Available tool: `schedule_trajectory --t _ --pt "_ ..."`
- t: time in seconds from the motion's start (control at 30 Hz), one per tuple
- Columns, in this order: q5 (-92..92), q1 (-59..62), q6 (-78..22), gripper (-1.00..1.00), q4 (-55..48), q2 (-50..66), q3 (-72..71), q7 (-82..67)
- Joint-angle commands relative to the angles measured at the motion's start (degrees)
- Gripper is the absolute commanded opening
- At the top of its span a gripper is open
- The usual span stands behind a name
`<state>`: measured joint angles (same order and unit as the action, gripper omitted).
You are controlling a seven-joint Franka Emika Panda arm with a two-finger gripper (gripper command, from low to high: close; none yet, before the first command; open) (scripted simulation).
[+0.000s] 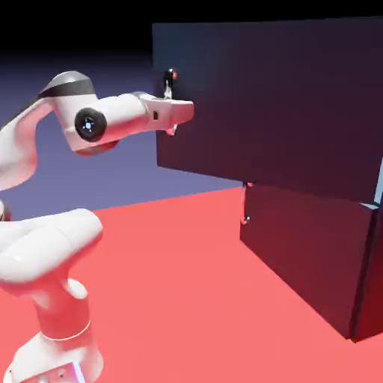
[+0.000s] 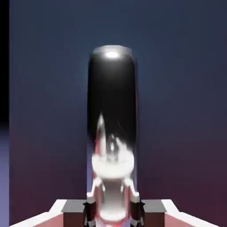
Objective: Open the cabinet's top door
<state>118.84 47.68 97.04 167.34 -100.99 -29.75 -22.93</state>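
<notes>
The dark navy cabinet point(image 1: 372, 269) stands at the exterior view's right. Its top door point(image 1: 277, 105) is swung out from the front, with its free edge well to the left of the lower panel point(image 1: 299, 250). At that free edge is the thin vertical handle point(image 1: 170, 81) with a reddish end. My gripper point(image 1: 178, 112) is shut on it. In the hand view the handle point(image 2: 111, 102) is a glossy dark bar rising between the fingertips point(image 2: 91, 208) of my gripper point(image 2: 113, 208), with the door's flat panel point(image 2: 177, 111) behind it.
The red table top point(image 1: 187, 284) stretches between my base and the cabinet. The lower panel carries its own small handle point(image 1: 245, 219) at its left edge. My white arm point(image 1: 45, 254) fills the lower left.
</notes>
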Motion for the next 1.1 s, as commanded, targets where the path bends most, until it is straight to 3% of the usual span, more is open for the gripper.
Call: schedule_trajectory --t 0.0,0.17,0.47,1.07 --pt "-1.3 0.9 -2.4 -1.00 0.7 0.0 2.0 -0.5" --pt "-6.2 7.2 -14.2 -1.00 2.7 1.3 10.5 -2.8" --pt "-25.2 9.5 -28.5 -1.00 0.3 16.5 28.8 -14.7" --pt "-55.6 0.0 -47.9 -1.00 -21.0 53.9 52.7 -36.9"
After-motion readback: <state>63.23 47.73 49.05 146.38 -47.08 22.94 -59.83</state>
